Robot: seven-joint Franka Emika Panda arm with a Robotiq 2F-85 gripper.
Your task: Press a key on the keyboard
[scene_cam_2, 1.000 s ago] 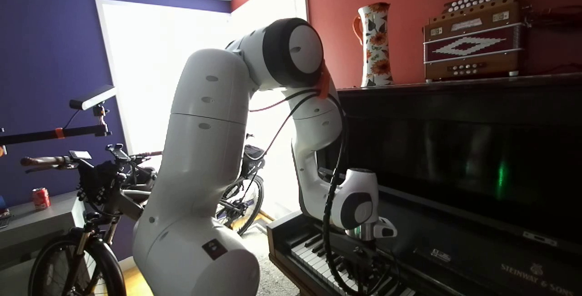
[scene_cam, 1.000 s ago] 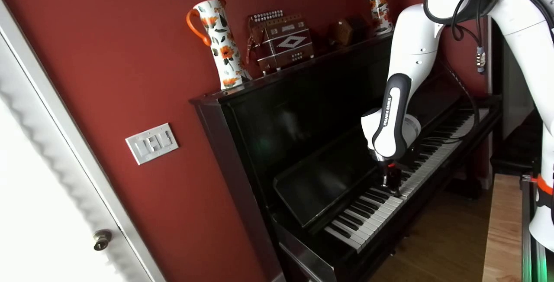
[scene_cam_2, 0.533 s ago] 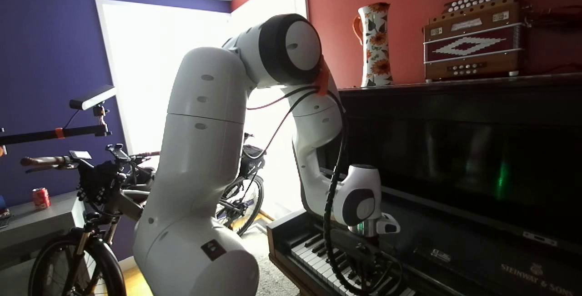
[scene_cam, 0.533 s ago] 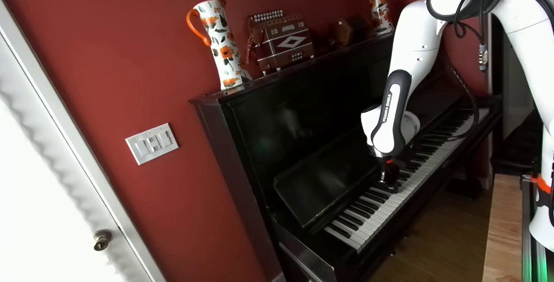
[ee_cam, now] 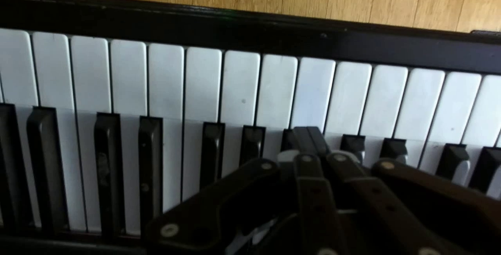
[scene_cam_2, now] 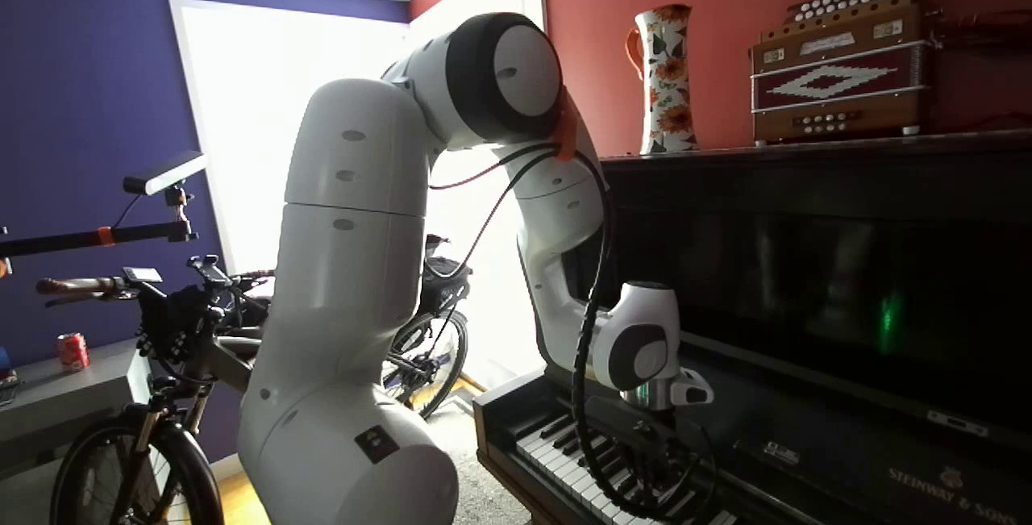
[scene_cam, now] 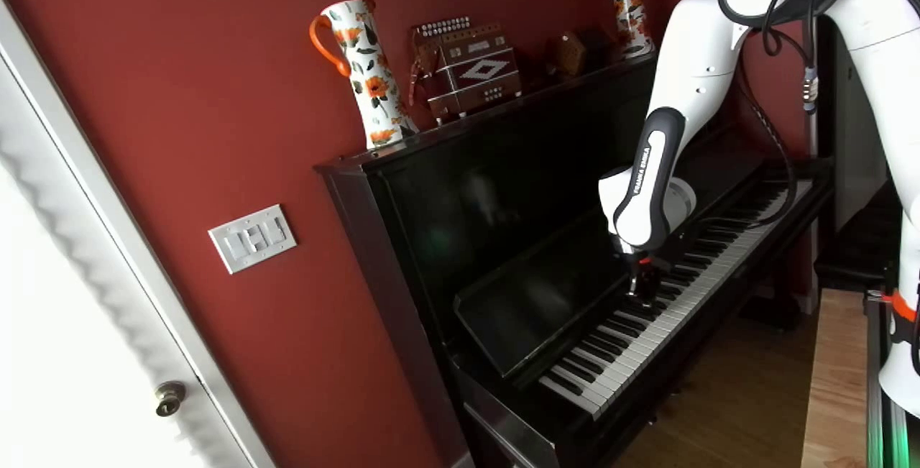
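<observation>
The keyboard is a long row of white and black piano keys. It shows in both exterior views (scene_cam: 625, 359) (scene_cam_2: 552, 460) and fills the wrist view (ee_cam: 166, 78). My gripper (ee_cam: 311, 135) is shut, its two dark fingertips pressed together with nothing between them. In the wrist view the tips overlap the front end of a black key and the white key beside it. In an exterior view the gripper (scene_cam: 645, 299) points down at the keys and seems slightly above them. In an exterior view the gripper body (scene_cam_2: 657, 460) is dark and its tips are hidden by cables.
The black upright piano (scene_cam: 424, 223) stands against the red wall, its music ledge (scene_cam: 532, 303) close behind the gripper. Floral pitchers (scene_cam: 374, 87) and an accordion (scene_cam: 478, 72) stand on top. A black cable (scene_cam_2: 582, 396) hangs along the arm. A bicycle (scene_cam_2: 185, 380) stands beyond.
My gripper has risen from the white keys and moved back toward the piano's upright panel. The arm's elbow has risen too. The gripper stays shut.
</observation>
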